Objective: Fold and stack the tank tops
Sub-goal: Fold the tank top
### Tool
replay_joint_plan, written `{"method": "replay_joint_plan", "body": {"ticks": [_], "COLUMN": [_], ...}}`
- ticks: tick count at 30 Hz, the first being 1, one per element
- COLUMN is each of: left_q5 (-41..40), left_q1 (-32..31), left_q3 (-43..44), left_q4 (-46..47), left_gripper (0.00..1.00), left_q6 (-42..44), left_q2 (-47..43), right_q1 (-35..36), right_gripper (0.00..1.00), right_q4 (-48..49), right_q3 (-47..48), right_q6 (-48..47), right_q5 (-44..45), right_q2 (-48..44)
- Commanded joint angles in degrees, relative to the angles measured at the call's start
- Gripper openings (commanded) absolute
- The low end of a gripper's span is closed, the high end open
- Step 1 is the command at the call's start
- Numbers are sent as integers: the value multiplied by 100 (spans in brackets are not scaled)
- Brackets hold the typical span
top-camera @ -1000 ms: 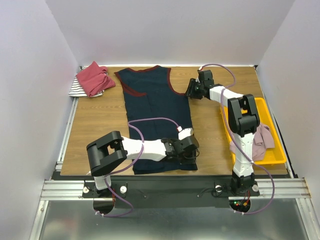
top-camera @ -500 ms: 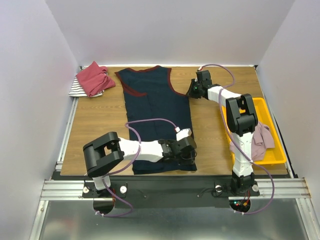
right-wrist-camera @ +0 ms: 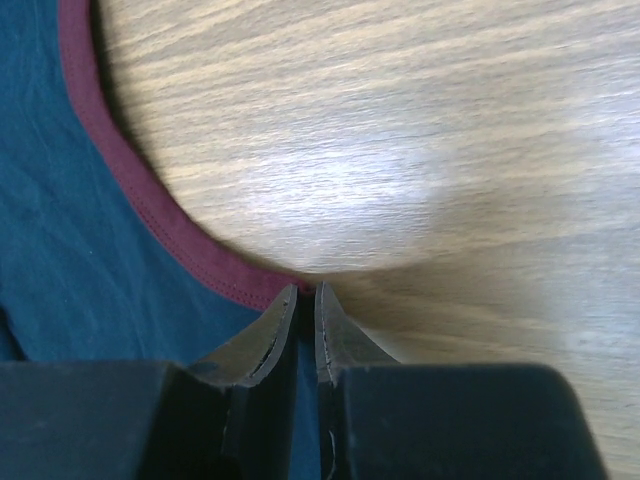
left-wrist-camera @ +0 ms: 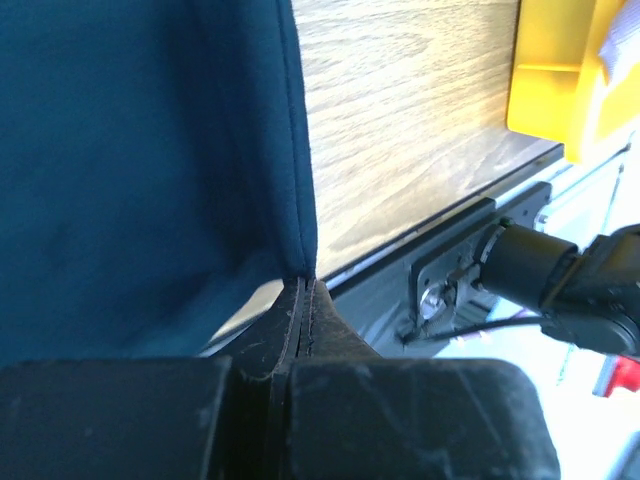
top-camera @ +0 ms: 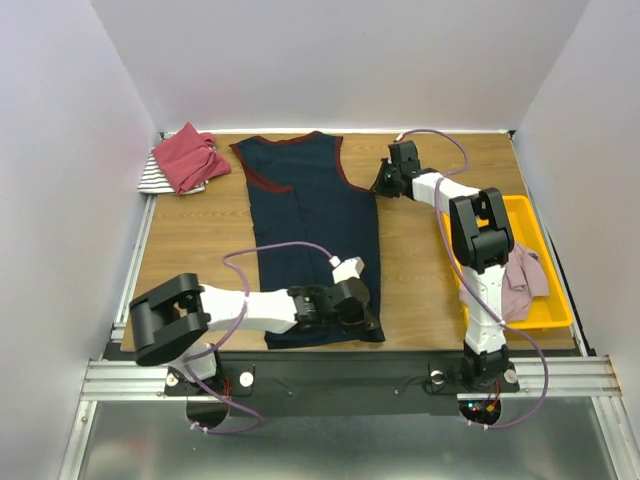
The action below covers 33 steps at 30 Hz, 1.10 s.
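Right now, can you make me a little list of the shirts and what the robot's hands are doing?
navy tank top: spread out, centre
left gripper: shut on its near hem corner
right gripper: shut on its maroon armhole trim
red tank top: bunched at far left, over striped tank top
pink tank top: crumpled in yellow tray

We see a navy tank top [top-camera: 315,225] with maroon trim, a red top [top-camera: 187,158], a black-white striped top [top-camera: 151,182], a pale pink top [top-camera: 527,278], a yellow tray [top-camera: 556,318].
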Motion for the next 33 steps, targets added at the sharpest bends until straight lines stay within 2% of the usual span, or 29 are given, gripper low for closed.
{"method": "replay_joint_plan", "body": {"ticks": [1,8,13,24,33], "left_q5": [-183,-271,-289,-403,-430], "left_q1": [18,9,-8,-123,-140], "left_q3": [-500,-1519,-1872,-1899,-1864], "left_q4": [364,434,356,-935,-1850], "left_gripper": [0,0,0,0,0], "left_q6": [-387,-1055,-1485,-2312,-2567], "left_q2": [-696,-1487,-1839,-2146,-2489], "right_q1": [290,782,1108,1565,1715], "right_gripper": [6,5,5,5,5], "right_q4": [155,76,32,-126,-117], "right_q3": [464,957,1448,2354,2557], "right_q6": [144,303,399,496,575], "right_q5": [117,354,390,487,583], "right_q2": [-316,-97,70,782,1011]}}
